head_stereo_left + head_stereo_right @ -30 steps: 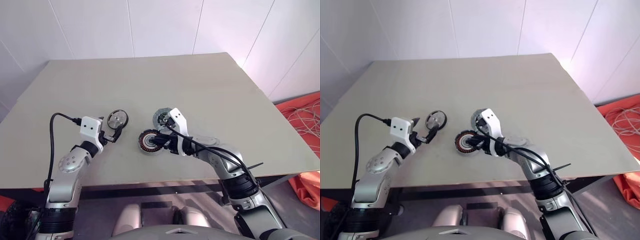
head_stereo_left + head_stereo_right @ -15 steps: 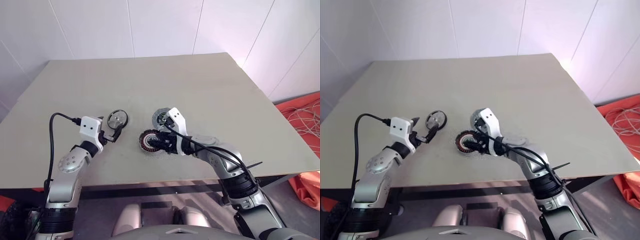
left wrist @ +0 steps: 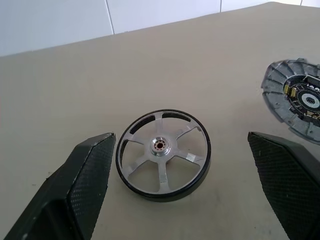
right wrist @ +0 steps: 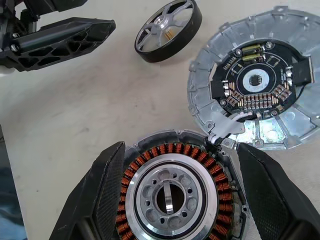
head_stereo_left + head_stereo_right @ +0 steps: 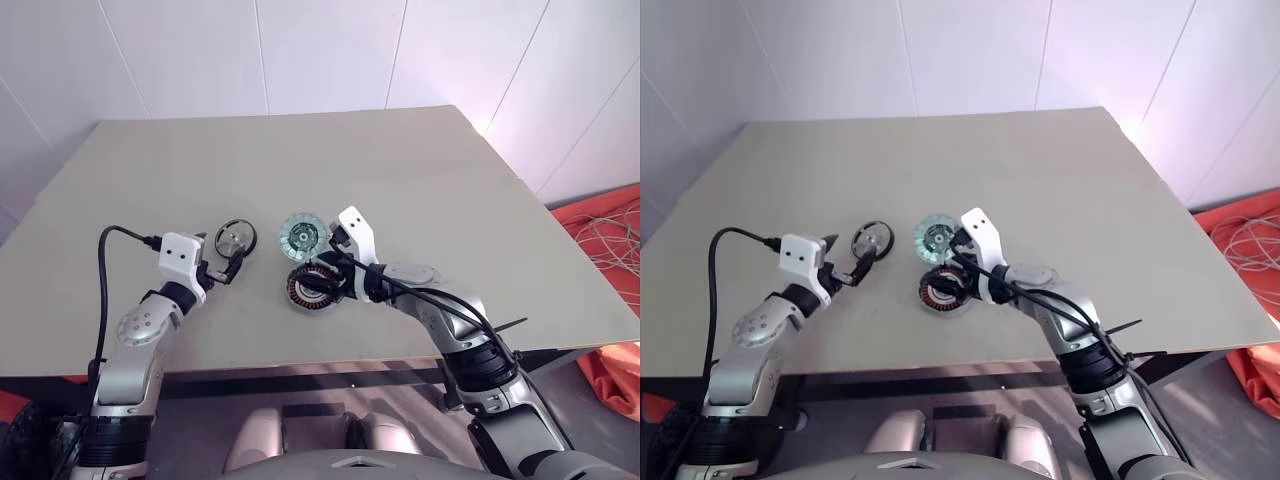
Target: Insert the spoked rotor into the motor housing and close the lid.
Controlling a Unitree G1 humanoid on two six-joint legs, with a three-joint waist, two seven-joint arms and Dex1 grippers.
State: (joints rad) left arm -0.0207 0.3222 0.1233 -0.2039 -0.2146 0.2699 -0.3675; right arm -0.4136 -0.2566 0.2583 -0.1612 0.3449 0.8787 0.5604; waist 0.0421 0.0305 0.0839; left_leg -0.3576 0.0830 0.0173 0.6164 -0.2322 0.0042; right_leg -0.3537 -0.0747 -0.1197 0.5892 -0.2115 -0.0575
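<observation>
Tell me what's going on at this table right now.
A two-armed robot is assembling a small motor. The motor housing lies open on the table between the open fingers of the right tool, copper windings showing. The lid lies flat beside it, circuit board up, joined by a short bundle of wires. The left tool hovers open around the spoked rotor, not yet gripping it. Nothing is inserted yet.

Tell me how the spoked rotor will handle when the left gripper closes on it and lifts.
The spoked rotor looks like rigid metal, so it probably won't flex. Its open spokes suggest it is fairly light. It lies flat on the table, so it should stay put, but its smooth black rim may slip between the left gripper fingers, and on edge it could roll.
</observation>
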